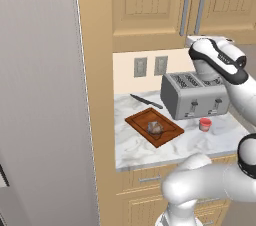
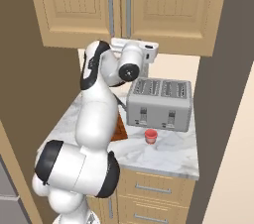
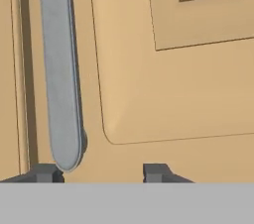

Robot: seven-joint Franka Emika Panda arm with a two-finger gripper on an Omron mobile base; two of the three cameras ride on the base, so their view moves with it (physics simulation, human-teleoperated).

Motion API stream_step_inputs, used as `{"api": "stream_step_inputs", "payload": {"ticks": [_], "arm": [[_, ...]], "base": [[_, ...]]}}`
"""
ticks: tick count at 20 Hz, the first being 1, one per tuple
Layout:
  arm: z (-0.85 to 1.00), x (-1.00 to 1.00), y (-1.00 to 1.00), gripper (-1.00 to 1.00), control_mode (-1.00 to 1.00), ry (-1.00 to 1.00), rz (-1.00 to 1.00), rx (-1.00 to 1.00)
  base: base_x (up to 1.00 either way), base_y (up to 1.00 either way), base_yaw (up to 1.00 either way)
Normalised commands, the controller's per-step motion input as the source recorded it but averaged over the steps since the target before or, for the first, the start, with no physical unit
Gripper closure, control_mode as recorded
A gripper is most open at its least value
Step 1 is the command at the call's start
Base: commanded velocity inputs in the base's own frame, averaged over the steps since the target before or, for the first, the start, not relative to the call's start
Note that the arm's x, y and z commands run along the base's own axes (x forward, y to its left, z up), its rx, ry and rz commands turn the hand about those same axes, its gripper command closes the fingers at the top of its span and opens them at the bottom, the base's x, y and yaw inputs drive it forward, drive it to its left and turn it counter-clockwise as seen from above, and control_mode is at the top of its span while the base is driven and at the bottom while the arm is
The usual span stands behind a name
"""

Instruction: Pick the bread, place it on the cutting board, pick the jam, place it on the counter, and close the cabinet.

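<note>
The bread lies on the reddish-brown cutting board, left of the toaster. The red jam stands upright on the marbled counter in front of the toaster. My gripper is raised against the lower edge of the cabinet. It faces a door panel, just right of the foot of a grey bar handle. The fingertips stand apart with nothing between them. Both cabinet doors look flush and shut.
A silver toaster stands under my arm at the back of the counter. A dark knife lies behind the board. A tall tan side panel bounds the counter on the left. Drawers sit below.
</note>
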Motion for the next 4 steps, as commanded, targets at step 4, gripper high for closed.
{"api": "stream_step_inputs", "payload": {"ticks": [4], "arm": [[-0.12,0.18,0.00,-1.00,-1.00,0.00,0.04,0.00]], "base": [[0.00,0.00,0.00]]}}
